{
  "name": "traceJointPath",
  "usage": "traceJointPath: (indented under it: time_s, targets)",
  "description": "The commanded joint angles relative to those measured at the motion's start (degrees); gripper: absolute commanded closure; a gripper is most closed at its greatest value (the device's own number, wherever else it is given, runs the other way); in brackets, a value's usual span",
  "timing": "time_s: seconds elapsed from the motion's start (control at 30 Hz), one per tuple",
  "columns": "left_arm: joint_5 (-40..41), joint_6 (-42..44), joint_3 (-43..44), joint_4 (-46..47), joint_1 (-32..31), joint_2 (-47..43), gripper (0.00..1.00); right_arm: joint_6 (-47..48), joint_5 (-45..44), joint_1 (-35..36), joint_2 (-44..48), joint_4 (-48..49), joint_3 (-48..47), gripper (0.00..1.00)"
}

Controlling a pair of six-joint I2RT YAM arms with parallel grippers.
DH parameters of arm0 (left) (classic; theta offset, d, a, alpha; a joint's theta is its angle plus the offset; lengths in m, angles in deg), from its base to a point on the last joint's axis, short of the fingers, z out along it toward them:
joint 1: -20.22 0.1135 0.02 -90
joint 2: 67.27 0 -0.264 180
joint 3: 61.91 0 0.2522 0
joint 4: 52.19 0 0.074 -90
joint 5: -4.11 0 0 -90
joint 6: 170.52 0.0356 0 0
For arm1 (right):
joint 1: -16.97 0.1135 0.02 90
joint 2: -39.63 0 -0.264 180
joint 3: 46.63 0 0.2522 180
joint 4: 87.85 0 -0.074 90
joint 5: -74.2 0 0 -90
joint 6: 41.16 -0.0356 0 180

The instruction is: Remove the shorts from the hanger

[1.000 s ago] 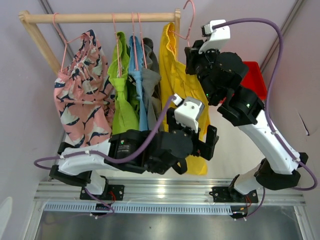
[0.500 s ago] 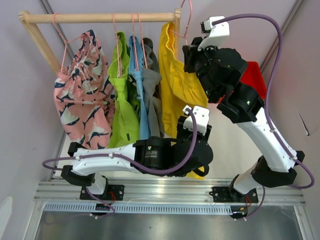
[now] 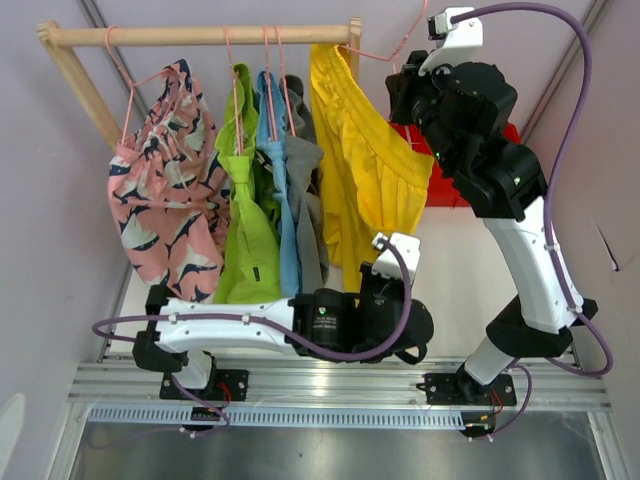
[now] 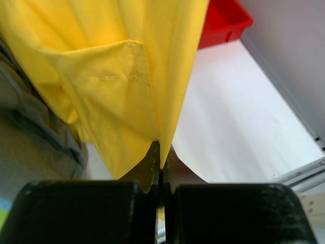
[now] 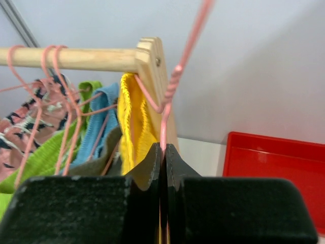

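Five shorts are counted, one of each colour. The yellow shorts [image 3: 355, 170] are hung at the right end of the wooden rail [image 3: 180, 36], waistband up by the end post, and are spread in a slant from there down toward the near side. The lower edge of the yellow fabric is pinched in the left gripper [image 4: 160, 156], whose jaws are pressed together with only cloth between them.

The other four are hung side by side to the left on the same rail and are touched by neither gripper: grey shorts [image 3: 305, 190] next to the yellow pair, then light blue shorts [image 3: 285, 220], lime green shorts [image 3: 245, 230], and pink patterned shorts [image 3: 165, 210] furthest left, set slightly apart from the rest.

Five pink wire hangers are counted. Four hooks are seen over the rail. The fifth, the held hanger [image 5: 170, 101], is clamped on one arm just below its twisted neck by the right gripper [image 5: 163, 152], with jaws closed tight on the wire. Its hook runs out of the top of the view, so it cannot be told whether it is on the rail.

One red tray [image 5: 274, 168] is set on the white table [image 4: 238, 117] behind and right of the rail, partly hidden by the right arm in the top view.
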Motion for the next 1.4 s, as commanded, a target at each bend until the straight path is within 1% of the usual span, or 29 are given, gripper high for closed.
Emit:
traceJointPath:
  time_s: [0.0,0.07,0.1,0.17,0.23,0.27,0.37,0.43,0.5,0.53,0.6,0.63,0.67,0.7,0.73,0.77,0.8,0.87,0.9,0.93,0.97,1.0,1.03,1.07,1.1,1.13,1.23,1.3,1.37]
  targets:
    - [-2.22,-11.87,-7.51,-10.12,-2.23,0.71,1.00,-2.04,1.99,-6.34,1.21,10.13,-6.28,1.00]
    - [-1.87,-16.18,-9.45,-11.90,-3.72,1.85,1.00,-3.98,3.14,-8.28,0.77,9.34,-6.81,1.00]
    - [-1.86,-17.59,-9.98,-13.99,-3.99,2.29,1.00,-4.42,4.10,-9.59,0.68,9.42,-6.90,1.00]
    - [-0.82,-19.27,-9.99,-15.16,-3.99,3.52,1.00,-4.94,4.37,-10.30,0.85,9.07,-6.64,1.00]
    - [-0.28,-17.88,-9.98,-12.81,-3.81,3.70,1.00,-4.86,4.64,-11.09,0.94,9.24,-6.90,1.00]
    - [-1.24,-15.44,-10.94,-10.87,-3.73,3.70,1.00,-5.30,4.73,-11.71,1.03,9.51,-7.25,1.00]
    - [-4.75,-13.31,-14.46,-4.18,-4.51,4.58,1.00,-6.35,7.01,-14.87,1.38,10.30,-8.57,1.00]
    - [-5.20,-14.26,-15.00,-4.17,-5.30,5.98,1.00,-6.88,8.06,-16.36,1.73,9.95,-8.31,1.00]
    - [-5.38,-16.28,-12.38,-6.70,-5.22,8.70,0.99,-7.67,8.33,-16.81,2.61,9.42,-7.26,1.00]
    - [-4.86,-16.90,-9.49,-8.55,-4.96,9.50,0.93,-7.93,8.94,-16.81,2.96,8.99,-6.47,1.00]
    - [-2.67,-14.98,-5.44,-10.85,-3.65,10.64,0.73,-8.29,9.47,-16.72,4.02,8.37,-4.71,1.00]
    - [-2.39,-11.23,-3.07,-10.50,-2.77,10.38,0.72,-8.37,9.73,-16.81,4.28,6.80,-4.62,1.00]
    - [-2.57,-8.50,-2.26,-7.80,-1.71,9.86,0.69,-8.29,10.00,-16.72,4.63,5.74,-4.71,1.00]
    - [-3.26,-6.12,-0.42,-6.30,1.17,8.03,0.59,-8.20,9.91,-16.72,5.85,4.16,-4.79,1.00]
    - [-5.88,-0.96,1.42,-4.63,2.85,6.88,0.42,-8.03,9.74,-16.81,6.74,-0.20,-4.79,1.00]
    - [-8.08,2.22,2.05,-2.26,4.43,5.47,0.10,-8.29,9.39,-16.72,7.88,-2.68,-4.79,1.00]
    - [-9.84,4.08,4.23,0.63,6.97,4.33,0.01,-8.64,8.25,-16.72,11.02,-5.23,-3.23,1.00]
    - [-11.27,8.73,8.81,1.10,8.22,2.21,0.01,-10.39,7.45,-16.72,15.86,-8.67,2.20,1.00]
    - [-11.36,10.50,12.91,0.41,8.31,2.12,0.00,-11.01,7.80,-16.64,21.11,-8.95,8.68,1.00]
    - [-12.58,11.82,18.17,-1.25,8.32,2.99,0.01,-11.45,8.06,-16.63,22.81,-11.65,10.22,1.00]
    - [-13.72,11.57,21.18,-3.53,8.32,3.70,0.01,-12.32,8.15,-16.72,23.96,-13.76,11.02,1.00]
    - [-15.04,11.31,30.53,-8.43,8.32,4.66,0.01,-12.42,9.20,-16.55,24.93,-16.13,11.20,1.00]
    - [-17.57,10.44,33.05,-10.39,8.32,5.71,0.01,-12.24,9.73,-16.63,25.63,-21.55,10.85,1.00]
    - [-18.47,9.91,34.91,-11.63,8.32,5.64,0.01,-12.50,9.82,-16.63,25.73,-23.87,10.76,1.00]
    - [-19.26,9.38,36.14,-12.16,8.32,4.85,0.01,-12.77,9.91,-16.55,26.16,-25.80,11.11,1.00]
    - [-19.96,9.11,34.68,-10.60,8.32,3.63,0.01,-13.03,10.09,-16.55,27.56,-26.61,13.99,1.00]
    - [-22.51,9.20,29.49,-5.95,8.32,-2.52,0.01,-14.52,12.10,-16.63,32.22,-22.14,22.07,1.00]
    - [-23.40,9.72,28.51,-4.62,8.32,-3.24,0.01,-15.58,12.98,-16.55,32.23,-22.04,22.63,1.00]
    - [-22.87,9.73,29.64,-5.92,8.40,-2.11,0.01,-15.93,14.74,-16.63,31.62,-21.96,22.80,1.00]
